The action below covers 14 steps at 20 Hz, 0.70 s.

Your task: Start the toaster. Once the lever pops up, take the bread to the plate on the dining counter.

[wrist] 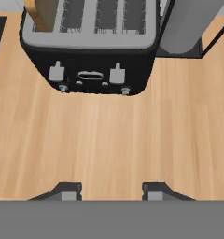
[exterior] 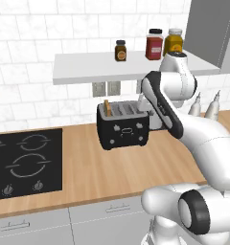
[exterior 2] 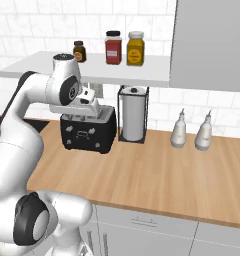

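Three jars (exterior: 154, 44) on shelf | paper towel roll (exterior 2: 133, 113) beside toaster (exterior: 122, 125) | hand (wrist: 112, 190) narrow, empty

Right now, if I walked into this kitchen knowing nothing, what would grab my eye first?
Probably the big white robot arm bending over the wooden wall counter, its hand above a black boxy four-slot toaster. A tan slice of bread stands up in the toaster's left-end slot. Three jars line the white shelf above.

The white arm rises from its base, bends at the elbow and reaches forward and down. The hand (wrist: 111, 191) points downward; its two fingers stand apart, seemingly with nothing between them.
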### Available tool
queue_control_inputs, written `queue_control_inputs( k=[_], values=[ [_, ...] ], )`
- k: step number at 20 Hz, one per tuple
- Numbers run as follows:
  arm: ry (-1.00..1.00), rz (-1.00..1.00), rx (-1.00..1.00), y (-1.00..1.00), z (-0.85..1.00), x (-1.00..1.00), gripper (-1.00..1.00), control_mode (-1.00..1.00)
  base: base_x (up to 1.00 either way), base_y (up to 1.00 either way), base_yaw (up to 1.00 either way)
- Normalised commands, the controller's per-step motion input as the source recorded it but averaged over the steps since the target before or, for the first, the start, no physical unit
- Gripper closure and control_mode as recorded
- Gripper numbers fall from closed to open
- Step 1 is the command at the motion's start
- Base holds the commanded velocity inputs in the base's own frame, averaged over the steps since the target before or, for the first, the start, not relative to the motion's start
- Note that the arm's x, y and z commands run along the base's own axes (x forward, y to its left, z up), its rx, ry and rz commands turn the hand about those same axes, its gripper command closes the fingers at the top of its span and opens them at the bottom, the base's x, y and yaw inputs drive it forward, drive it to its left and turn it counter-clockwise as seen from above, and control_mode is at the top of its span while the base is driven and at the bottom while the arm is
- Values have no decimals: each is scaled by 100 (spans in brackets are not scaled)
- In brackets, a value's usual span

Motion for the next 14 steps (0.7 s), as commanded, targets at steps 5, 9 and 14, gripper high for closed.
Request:
queue_control_inputs(
  k=[5,9,14],
  values=[
    [0,0,0,7,-3,-6,-100,-100,0,0,0],
    [-3,0,0,40,-22,-12,-100,-100,0,0,0],
    [-10,0,0,44,-24,-7,-100,-100,0,0,0]
  ],
)
